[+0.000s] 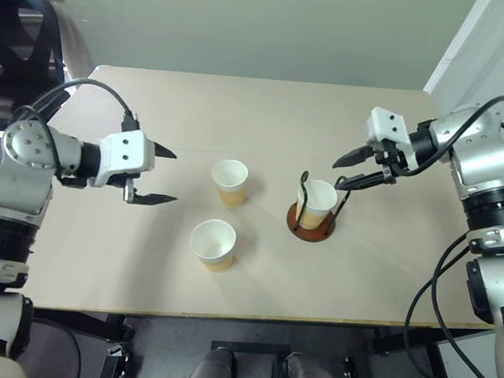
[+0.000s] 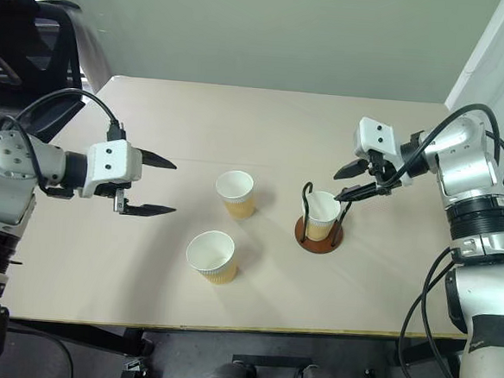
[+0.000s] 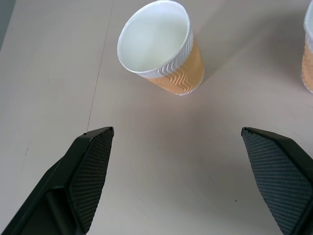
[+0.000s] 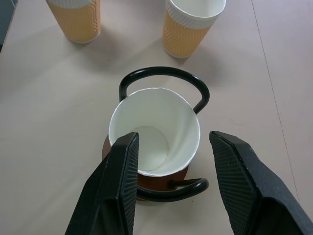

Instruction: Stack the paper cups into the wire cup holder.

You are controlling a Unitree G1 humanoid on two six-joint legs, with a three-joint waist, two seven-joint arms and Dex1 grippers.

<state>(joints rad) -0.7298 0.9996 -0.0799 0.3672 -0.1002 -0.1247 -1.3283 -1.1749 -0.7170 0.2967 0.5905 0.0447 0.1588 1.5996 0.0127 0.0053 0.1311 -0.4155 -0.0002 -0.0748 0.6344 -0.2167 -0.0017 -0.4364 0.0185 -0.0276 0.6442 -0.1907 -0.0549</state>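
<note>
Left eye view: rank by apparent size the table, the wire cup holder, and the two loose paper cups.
1. table, by far.
2. wire cup holder, with a cup seated in it.
3. near loose cup and far loose cup: look alike, no ranking.

No legible txt, labels or nos. anywhere.

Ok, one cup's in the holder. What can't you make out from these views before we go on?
- Whether the tan paper cup in the holder sits flat on the round reddish-brown base: right wrist view, the cup's own wall covers it.
- Second loose paper cup: left wrist view, cut off by the edge.
- Whether the right gripper touches that seated cup: unclear.
</note>
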